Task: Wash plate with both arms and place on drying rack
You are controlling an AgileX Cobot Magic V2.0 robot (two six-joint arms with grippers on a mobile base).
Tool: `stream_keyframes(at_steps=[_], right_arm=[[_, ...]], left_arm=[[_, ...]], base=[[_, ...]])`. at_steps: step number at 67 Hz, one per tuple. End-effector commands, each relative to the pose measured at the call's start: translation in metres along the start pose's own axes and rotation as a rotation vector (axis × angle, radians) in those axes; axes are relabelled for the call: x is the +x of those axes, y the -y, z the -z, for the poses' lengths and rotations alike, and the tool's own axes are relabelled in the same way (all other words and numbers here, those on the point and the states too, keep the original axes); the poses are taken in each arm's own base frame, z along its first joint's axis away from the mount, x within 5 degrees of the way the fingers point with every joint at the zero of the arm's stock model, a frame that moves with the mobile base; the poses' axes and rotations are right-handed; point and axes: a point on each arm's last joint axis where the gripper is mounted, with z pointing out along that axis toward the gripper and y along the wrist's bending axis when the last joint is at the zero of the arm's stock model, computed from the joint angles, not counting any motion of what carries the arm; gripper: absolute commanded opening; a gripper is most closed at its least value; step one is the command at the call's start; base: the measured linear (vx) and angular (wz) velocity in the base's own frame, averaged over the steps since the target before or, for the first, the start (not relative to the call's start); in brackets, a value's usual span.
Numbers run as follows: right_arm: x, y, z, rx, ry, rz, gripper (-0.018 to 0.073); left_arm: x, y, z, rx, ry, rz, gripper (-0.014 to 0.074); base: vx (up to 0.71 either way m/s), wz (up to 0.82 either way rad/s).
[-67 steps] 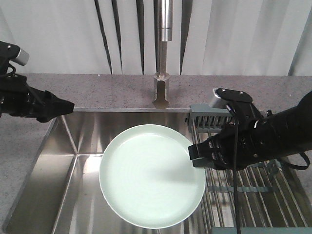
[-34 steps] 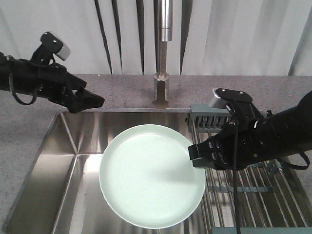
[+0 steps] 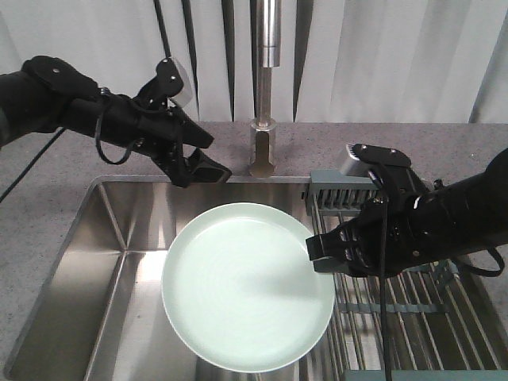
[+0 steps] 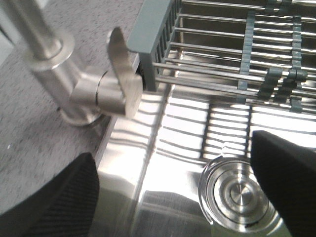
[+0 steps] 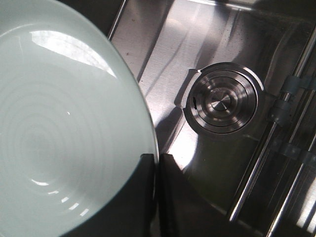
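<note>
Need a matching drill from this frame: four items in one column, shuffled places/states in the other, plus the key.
Column 1
1. round pale mint-green glossy plate
2. left black tool
3. right black tool
4. round steel drain

Column 2
A. open, empty, near the steel faucet lever
B. set in the floor of the steel sink
C. shut on the plate's rim
D. held above the sink

Pairs: 1-D, 2-A, 3-C, 4-B
</note>
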Motion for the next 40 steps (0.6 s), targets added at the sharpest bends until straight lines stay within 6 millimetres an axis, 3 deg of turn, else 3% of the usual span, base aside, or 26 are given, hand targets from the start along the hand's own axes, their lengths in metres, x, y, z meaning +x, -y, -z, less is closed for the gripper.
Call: stream_keyframes(at_steps=[1, 16, 40], right_arm=[[-0.01, -0.009, 0.015, -0.021, 0.084, 0.013, -0.0001], [-0.01, -0.009, 0.015, -0.021, 0.085, 0.013, -0.0001], [-0.01, -0.009, 0.015, -0.021, 0.084, 0.012, -0.0001]], left_arm=[[-0.034, 0.006, 0.009, -0.007, 0.105, -0.041, 0.0594], [-0.049, 0.004, -0.018, 0.014, 0.129, -0.115, 0.0594], [-0.063, -0.002, -0.035, 0.003, 0.186, -0.143, 0.0594]], base=[[0.0, 0.0], [0.0, 0.0], [0.0, 0.0]])
